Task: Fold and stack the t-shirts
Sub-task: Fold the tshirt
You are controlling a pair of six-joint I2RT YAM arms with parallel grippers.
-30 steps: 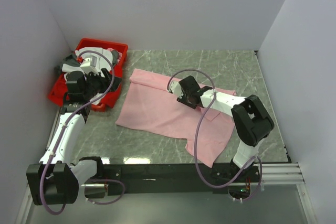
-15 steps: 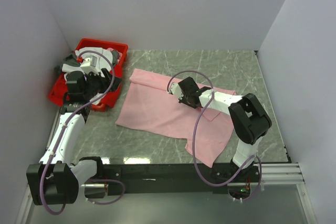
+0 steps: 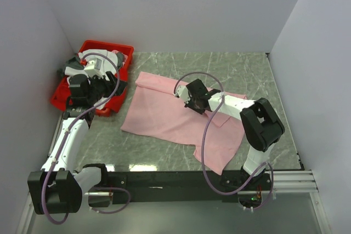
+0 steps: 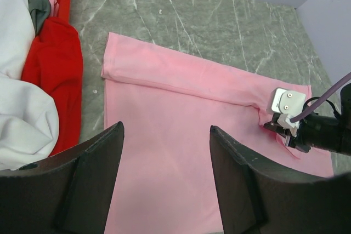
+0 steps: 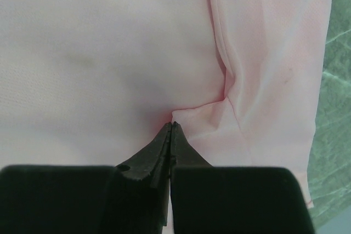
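A light pink t-shirt (image 3: 164, 110) lies spread on the marble table, its top edge folded over; it also shows in the left wrist view (image 4: 181, 113) and the right wrist view (image 5: 109, 53). My right gripper (image 3: 192, 103) is down on the shirt's right part, jaws shut and pinching a puckered fold of pink cloth (image 5: 173, 124). My left gripper (image 4: 165, 130) is open and empty, held above the bin's right edge. White and dark grey t-shirts (image 4: 22, 102) lie in the red bin.
The red plastic bin (image 3: 123, 53) stands at the back left against the wall, a red cloth (image 4: 52, 75) draped over its edge. Grey walls enclose the table on three sides. Bare marble (image 3: 241, 69) lies behind and right of the shirt.
My right gripper has shifted slightly left and back over the shirt, closing on the cloth. The left arm has not moved.
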